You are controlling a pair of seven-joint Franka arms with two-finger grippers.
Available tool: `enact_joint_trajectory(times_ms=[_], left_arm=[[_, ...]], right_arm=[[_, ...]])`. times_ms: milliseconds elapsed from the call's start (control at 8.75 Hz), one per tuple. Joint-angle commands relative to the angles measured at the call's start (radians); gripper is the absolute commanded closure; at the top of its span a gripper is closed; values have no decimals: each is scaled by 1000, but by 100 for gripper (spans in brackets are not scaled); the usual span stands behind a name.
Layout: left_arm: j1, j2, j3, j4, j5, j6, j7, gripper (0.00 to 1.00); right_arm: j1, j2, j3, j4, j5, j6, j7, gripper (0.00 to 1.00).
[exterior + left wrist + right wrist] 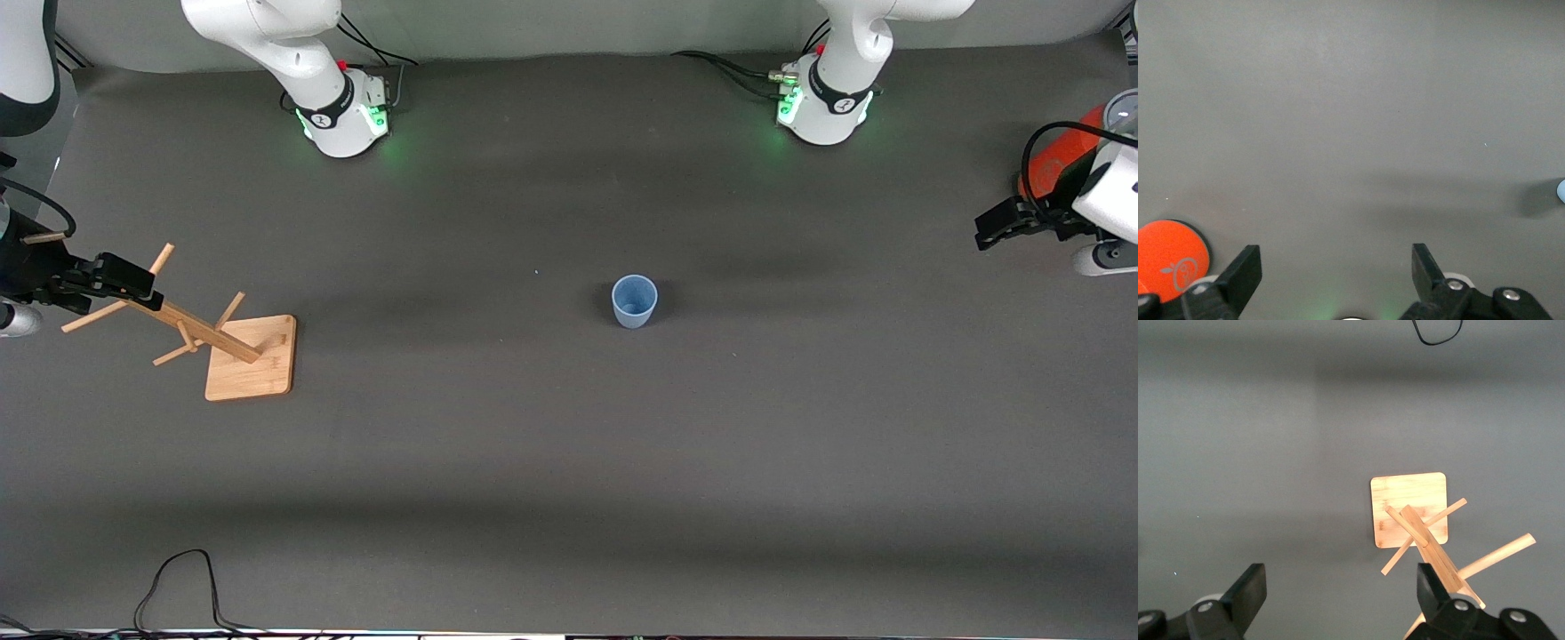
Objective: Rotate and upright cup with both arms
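The pale-blue cup [635,301] stands alone near the middle of the dark table, its open mouth showing from above. Only a sliver of the cup [1561,191] shows at the edge of the left wrist view. My left gripper [985,229] hangs open and empty at the left arm's end of the table, well away from the cup. From the wrist, the left gripper [1336,267] has only bare mat between its fingers. My right gripper [142,286] hovers open over the wooden rack [222,342] at the right arm's end. In its wrist view the right gripper [1341,587] holds nothing.
The wooden rack's base [1408,500] lies beside the right gripper, its pegs slanting up toward the fingers. An orange-red cylinder [1058,160] stands by the left gripper; its orange top [1171,257] shows from the wrist. A black cable [178,578] loops near the table's front edge.
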Motion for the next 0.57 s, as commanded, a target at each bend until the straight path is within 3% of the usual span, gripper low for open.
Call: enact_joint_trajectory(times_ms=[0,229,457], left_arm=[[43,71,-21,122,-24,-85,15,0],[113,73,-96,127,-46,-85,17,0],[112,71,-98,130,-49,-87,17,0]], right_arm=[[-4,4,1,9,10,0,-23,0],[-4,4,1,9,10,0,-24,0],[-4,4,1,9,10,0,-26,0]])
